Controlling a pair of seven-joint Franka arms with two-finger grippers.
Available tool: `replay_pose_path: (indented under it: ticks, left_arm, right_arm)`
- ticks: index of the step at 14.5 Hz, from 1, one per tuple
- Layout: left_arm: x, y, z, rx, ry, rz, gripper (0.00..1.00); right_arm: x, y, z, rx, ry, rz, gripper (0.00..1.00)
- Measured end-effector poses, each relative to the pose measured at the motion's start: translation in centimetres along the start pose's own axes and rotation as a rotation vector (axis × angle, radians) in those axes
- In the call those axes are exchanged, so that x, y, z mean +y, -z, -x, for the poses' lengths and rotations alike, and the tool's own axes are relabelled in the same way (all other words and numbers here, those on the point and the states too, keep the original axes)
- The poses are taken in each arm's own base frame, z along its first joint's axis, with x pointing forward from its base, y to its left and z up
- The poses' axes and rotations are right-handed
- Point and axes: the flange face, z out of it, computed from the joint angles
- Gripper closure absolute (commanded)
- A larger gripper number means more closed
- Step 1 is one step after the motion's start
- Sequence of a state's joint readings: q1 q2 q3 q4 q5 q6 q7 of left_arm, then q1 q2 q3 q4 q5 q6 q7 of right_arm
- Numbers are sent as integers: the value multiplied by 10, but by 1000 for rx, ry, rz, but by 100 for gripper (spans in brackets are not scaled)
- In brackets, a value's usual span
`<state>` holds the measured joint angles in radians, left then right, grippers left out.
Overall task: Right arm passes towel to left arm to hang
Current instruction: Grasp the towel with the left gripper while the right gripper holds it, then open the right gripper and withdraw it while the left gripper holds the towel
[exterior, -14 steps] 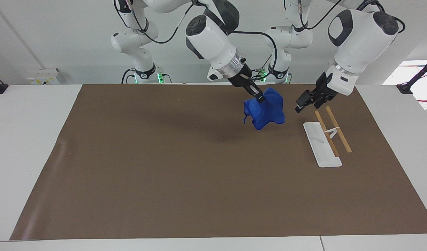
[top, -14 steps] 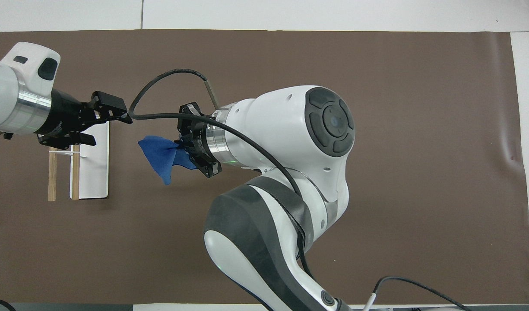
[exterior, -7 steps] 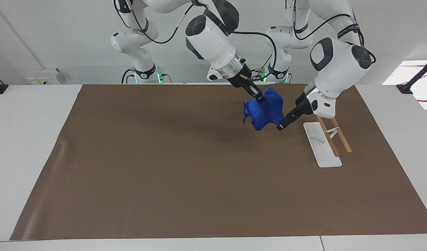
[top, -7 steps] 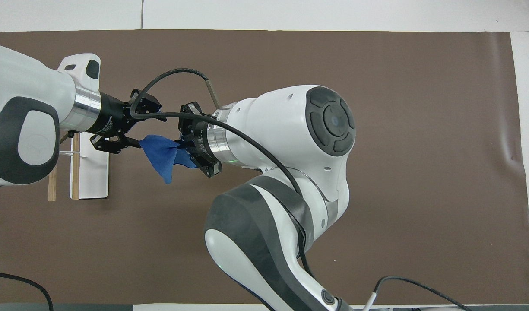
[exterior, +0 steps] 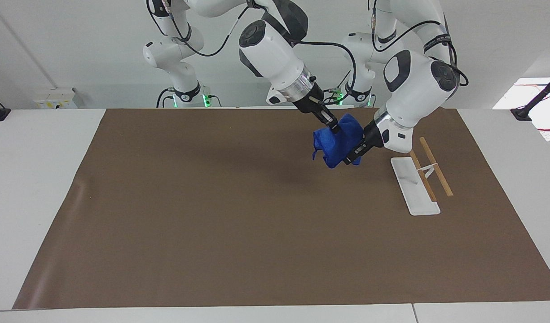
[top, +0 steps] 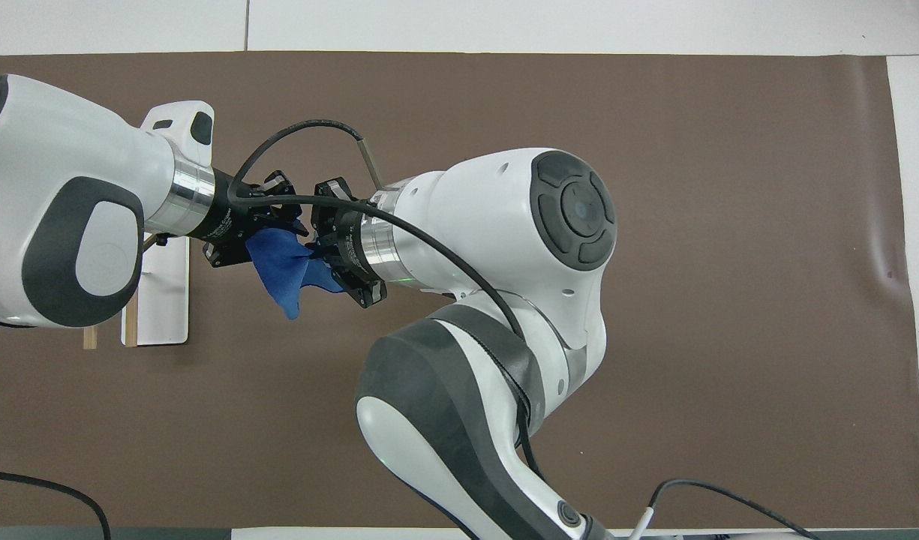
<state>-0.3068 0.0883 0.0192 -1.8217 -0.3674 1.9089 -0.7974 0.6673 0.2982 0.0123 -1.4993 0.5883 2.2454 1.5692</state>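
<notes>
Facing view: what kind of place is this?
Likely a robotics lab bench: two white Franka arms, right gripper holding a blue towel above a brown mat, with a small white-and-wood hanging rack and bare white walls.

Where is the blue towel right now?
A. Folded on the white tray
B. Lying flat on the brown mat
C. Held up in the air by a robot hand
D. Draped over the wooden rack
C: the towel hangs bunched from the right hand above the mat, with the left hand at its lower edge.
</notes>
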Motion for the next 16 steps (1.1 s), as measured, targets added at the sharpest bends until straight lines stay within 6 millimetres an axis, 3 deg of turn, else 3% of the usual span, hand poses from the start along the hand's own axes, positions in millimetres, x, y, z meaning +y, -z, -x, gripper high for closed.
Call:
replay_pose_path:
  ticks: [5, 6, 7, 8, 11, 13, 16]
  left_arm:
    - [-3, 10, -6, 14, 11, 16, 100]
    - [-4, 14, -7, 20, 12, 23, 100]
    - [-4, 20, -9, 28, 15, 32, 100]
    - [-5, 25, -12, 37, 17, 40, 100]
    - [-7, 36, -23, 104, -3, 68, 100]
    - [-5, 42, -29, 160, -16, 86, 100]
    - [-14, 47, -42, 246, -40, 29, 100]
  right_arm:
    - [0, 0, -2, 1, -2, 1, 100]
    - [0, 0, -2, 2, -3, 0, 76]
    - [0, 0, -3, 2, -4, 0, 18]
    - [0, 0, -3, 3, -5, 1, 0]
    - [-1, 2, -19, 37, 54, 33, 0]
    - [-4, 14, -56, 102, 170, 98, 0]
    - [-7, 49, -136, 152, 386, 228, 0]
